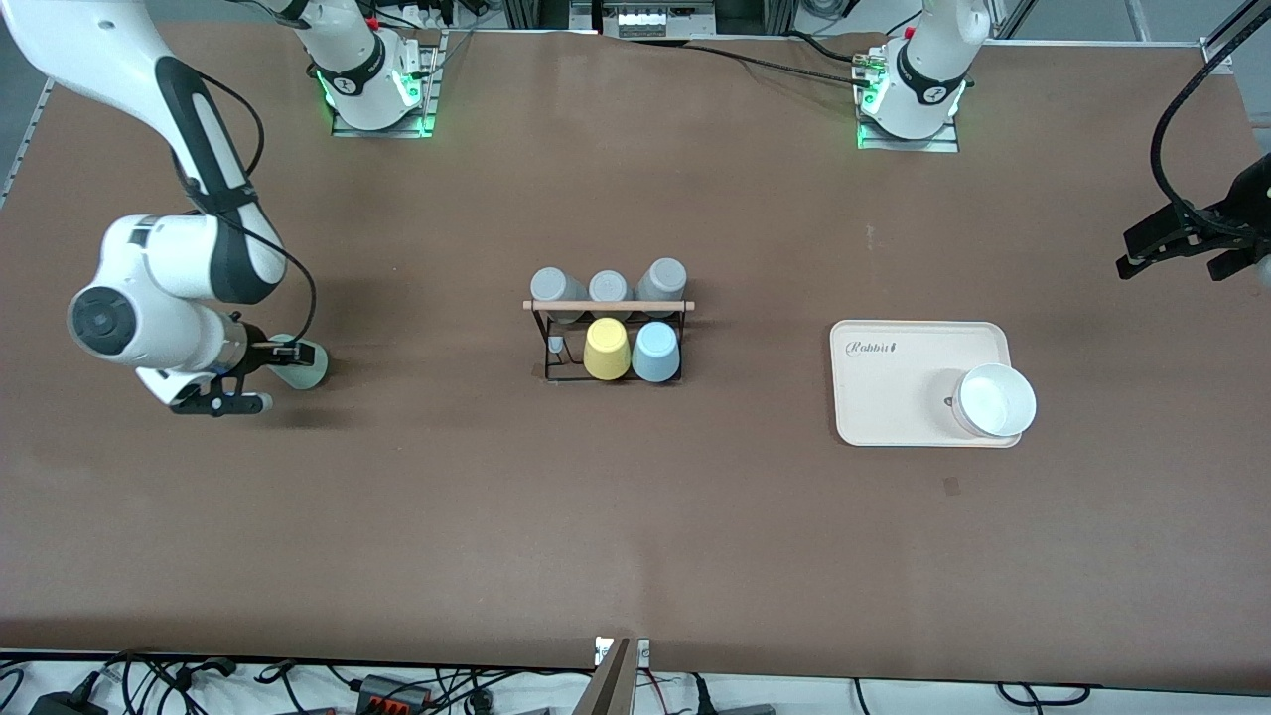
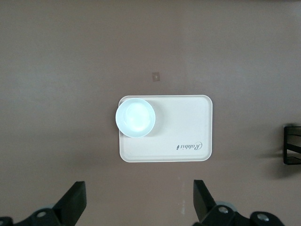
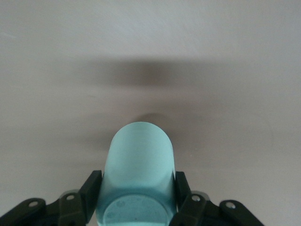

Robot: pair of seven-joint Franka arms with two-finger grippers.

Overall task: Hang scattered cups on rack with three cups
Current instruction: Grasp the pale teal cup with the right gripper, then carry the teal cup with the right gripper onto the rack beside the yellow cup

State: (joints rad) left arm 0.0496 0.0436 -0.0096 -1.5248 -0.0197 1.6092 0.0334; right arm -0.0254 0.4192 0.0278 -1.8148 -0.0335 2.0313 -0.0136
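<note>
A pale mint green cup point(image 1: 311, 370) is held up above the table at the right arm's end. My right gripper point(image 1: 280, 371) is shut on it. In the right wrist view the cup point(image 3: 138, 169) fills the gap between the two fingers point(image 3: 91, 190), its base toward the camera. The black wire rack point(image 1: 608, 338) with a wooden rod stands mid-table. A light blue cup point(image 1: 655, 353) hangs on it beside a yellow cup point(image 1: 606, 349). My left gripper point(image 1: 1157, 248) waits open, high over the left arm's end of the table, and it point(image 2: 139, 202) holds nothing.
Three grey cups point(image 1: 608, 286) sit on the rack's side farther from the front camera. A cream tray point(image 1: 894, 382) toward the left arm's end carries a white bowl point(image 1: 994, 400). The left wrist view shows the same tray point(image 2: 188, 127) and bowl point(image 2: 135, 117).
</note>
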